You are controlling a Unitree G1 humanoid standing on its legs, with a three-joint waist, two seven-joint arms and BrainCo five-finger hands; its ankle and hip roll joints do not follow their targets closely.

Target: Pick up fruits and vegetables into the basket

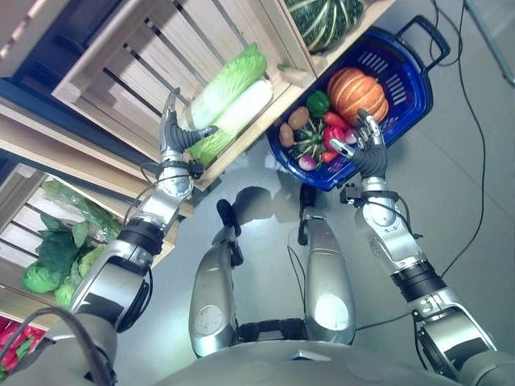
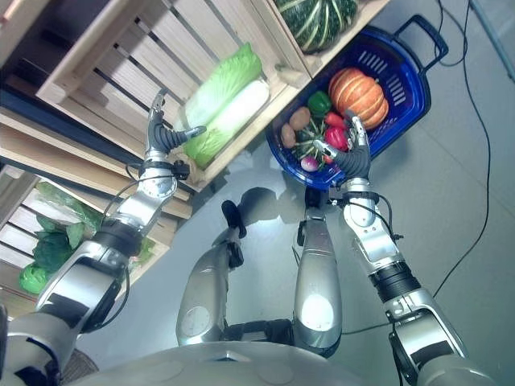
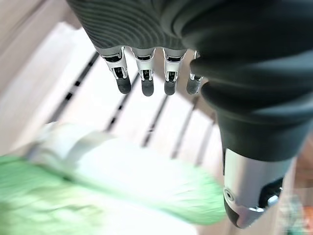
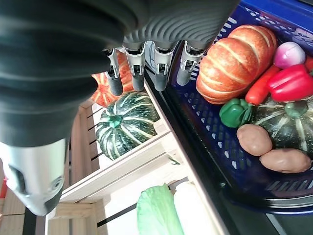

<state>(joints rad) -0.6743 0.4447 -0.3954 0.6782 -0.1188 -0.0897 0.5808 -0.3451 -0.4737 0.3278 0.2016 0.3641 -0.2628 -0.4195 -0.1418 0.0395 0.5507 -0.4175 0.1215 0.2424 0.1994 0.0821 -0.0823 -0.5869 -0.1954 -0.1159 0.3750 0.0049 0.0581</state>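
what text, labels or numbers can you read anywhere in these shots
None. There is no readable print on the blue plastic basket, the pale wooden slatted crates, the long green-and-white napa cabbages or the ribbed orange pumpkin.

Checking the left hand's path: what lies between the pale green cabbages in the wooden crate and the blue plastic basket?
In the left eye view, just the wooden crate's front edge separates the pale green cabbages from the blue plastic basket.

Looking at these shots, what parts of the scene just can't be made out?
- Cabbages: blurred in the left wrist view.
- Basket floor: covered by the vegetables heaped in it.
- Green squash: cut off by the eye view's top edge.
- Leafy greens: partly behind the left arm.
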